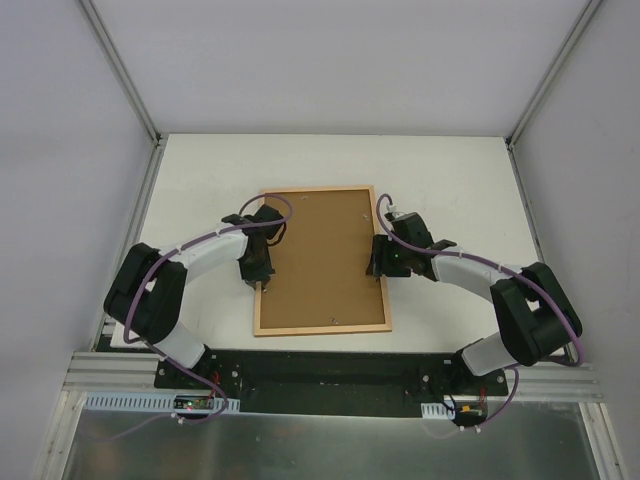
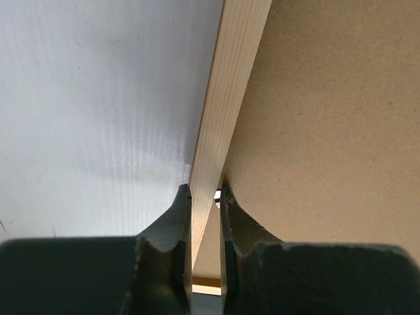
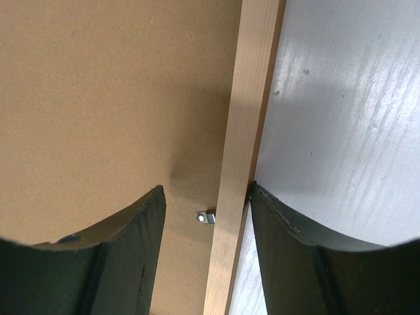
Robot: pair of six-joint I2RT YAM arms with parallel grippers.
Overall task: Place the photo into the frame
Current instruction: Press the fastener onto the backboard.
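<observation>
The frame (image 1: 320,328) lies flat on the white table with its pale wood side up, and a brown backing board (image 1: 322,255) fills it. The photo is hidden. My left gripper (image 1: 258,275) sits at the left rail (image 2: 233,79). Its jaws (image 2: 205,193) are closed narrowly on that rail, one fingertip on the outer edge and the other on the board side (image 2: 328,118). My right gripper (image 1: 380,262) stands open (image 3: 207,197) astride the right rail (image 3: 252,85). One finger touches the rail's outer edge; the other hangs over the board (image 3: 98,98).
A small metal tab (image 3: 205,216) sticks out from the right rail's inner edge over the board, between my right fingers. White table (image 1: 200,180) surrounds the frame, with grey walls at the back and sides. The arm bases stand at the near edge.
</observation>
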